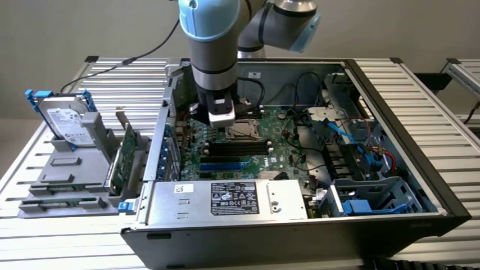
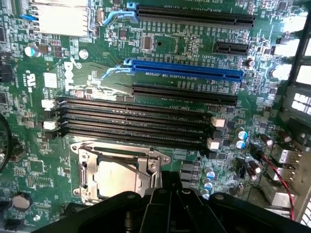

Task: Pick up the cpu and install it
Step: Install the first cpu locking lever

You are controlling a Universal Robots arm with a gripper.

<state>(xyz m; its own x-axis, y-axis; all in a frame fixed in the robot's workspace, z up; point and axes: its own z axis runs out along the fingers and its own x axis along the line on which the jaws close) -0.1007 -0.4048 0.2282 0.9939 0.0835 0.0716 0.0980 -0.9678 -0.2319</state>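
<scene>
The cpu [image 2: 119, 178] is a small dull silver square lying flat inside the metal socket frame [image 2: 86, 165] on the green motherboard, just beside the long black memory slots [image 2: 131, 121]. In the exterior view the same socket [image 1: 245, 131] sits in the middle of the open computer case. My gripper [image 1: 223, 129] hangs straight down inside the case, low over the board and just to the exterior view's left of the socket. Its black body [image 2: 170, 208] sits close beside the socket. The gripper is shut, and I see nothing held in it.
The case walls [image 1: 390, 112] surround the board. The silver power supply [image 1: 232, 199] lies at the front, with cables [image 1: 352, 135] and a drive cage [image 1: 375, 197] on the exterior view's right. A hard drive with a blue bracket [image 1: 64, 118] stands in a grey holder outside the case.
</scene>
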